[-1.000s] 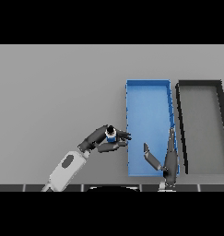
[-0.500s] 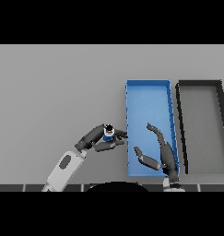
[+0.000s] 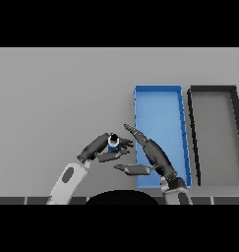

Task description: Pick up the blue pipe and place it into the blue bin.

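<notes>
The blue pipe (image 3: 113,143) is a short blue piece with a pale ring on top, held just left of the blue bin (image 3: 158,92). My left hand (image 3: 102,150) has its fingers and thumb curled round it. My right hand (image 3: 150,153) hangs over the bin's left wall, open, its straight fingers pointing up-left toward the pipe and its thumb stretched left below it. The right hand's fingertips end close beside the pipe; I cannot tell whether they touch it.
A black bin (image 3: 213,89) stands to the right of the blue one, their long walls almost touching. Grey table (image 3: 57,98) stretches to the left and behind.
My right hand has swung left from inside the blue bin to its left wall, fingers now reaching toward the pipe. The left hand with the pipe has barely moved.
</notes>
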